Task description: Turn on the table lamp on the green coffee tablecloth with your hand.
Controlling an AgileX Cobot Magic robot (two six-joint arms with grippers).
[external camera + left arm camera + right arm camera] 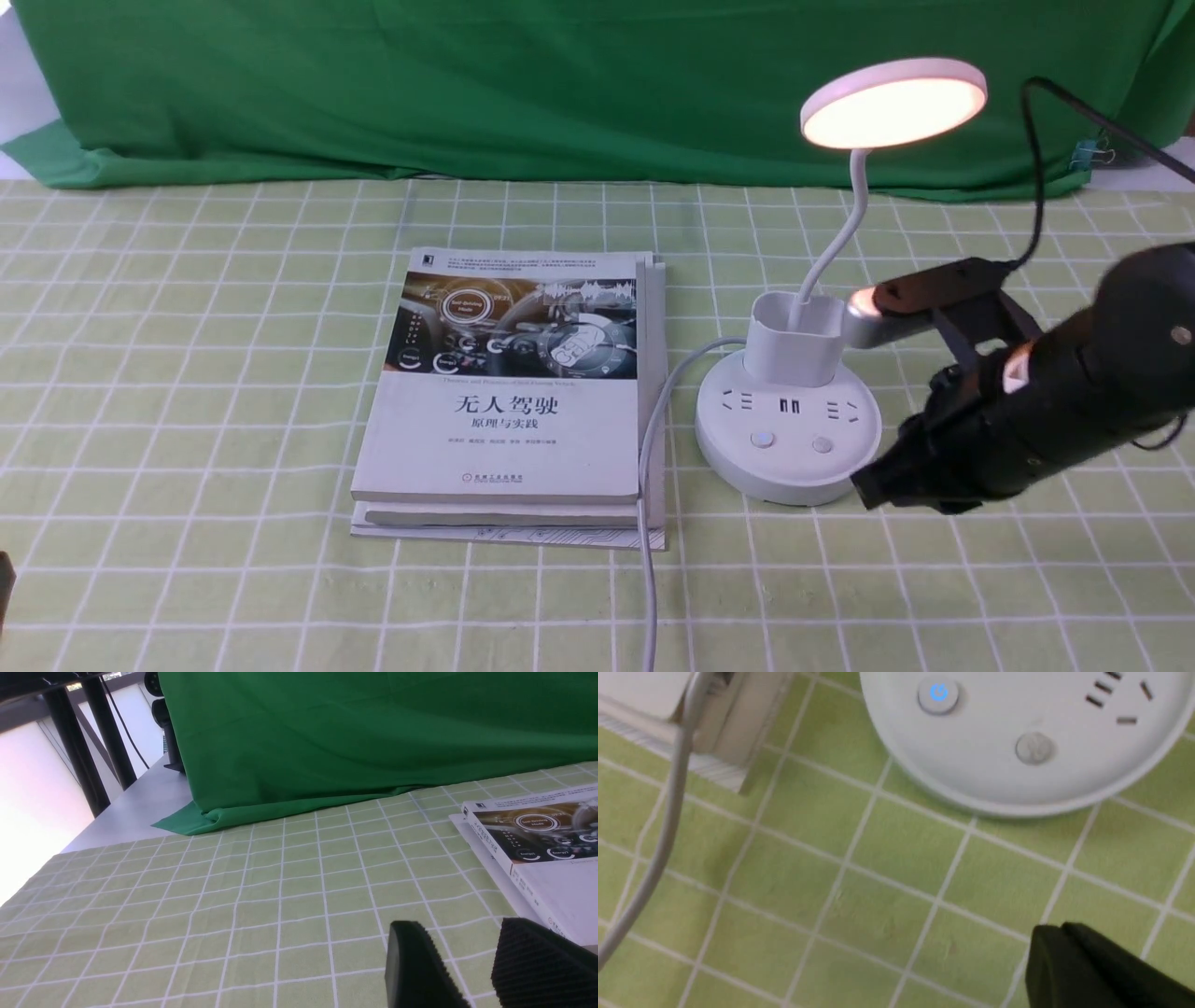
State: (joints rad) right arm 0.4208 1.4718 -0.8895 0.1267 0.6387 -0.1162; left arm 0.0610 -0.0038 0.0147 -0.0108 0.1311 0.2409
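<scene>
The white table lamp (789, 411) stands on the green coffee tablecloth (187, 327) right of centre. Its disc head (893, 101) glows warm. In the right wrist view the round base (1027, 742) shows a blue-lit button (939, 693) and an unlit one (1034, 748). My right gripper (868, 487), the hand, is shut and empty, just off the base's front right edge, above the cloth; it also shows in the right wrist view (1057, 933). My left gripper (453, 938) is open and empty, well above the table at the front left.
Two stacked books (513, 392) lie left of the lamp. The lamp's grey cord (649, 485) runs along the books' right edge toward the front. A dark green backdrop cloth (560, 84) hangs at the back. The right arm's black cable (1036, 159) hangs beside the lamp head.
</scene>
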